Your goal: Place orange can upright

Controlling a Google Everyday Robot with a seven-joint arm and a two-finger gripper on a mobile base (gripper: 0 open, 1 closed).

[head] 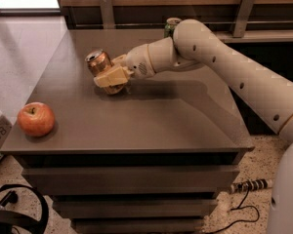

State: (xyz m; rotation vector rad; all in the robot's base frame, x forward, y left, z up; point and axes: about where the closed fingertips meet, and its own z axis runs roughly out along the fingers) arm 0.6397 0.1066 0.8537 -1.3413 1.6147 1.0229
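- We see the jaws opening around the orange can [98,62], the gripper [110,76] low over the table [151,126].
- Can tilted; apple [35,119] well apart.

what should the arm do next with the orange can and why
Probably rotate the wrist slightly so the orange can stands straight, then settle it on the table. The end effector is opening around the can's lower body over the table's far left part. The can leans, its silver top tipped leftward, so if released now it would likely fall over.
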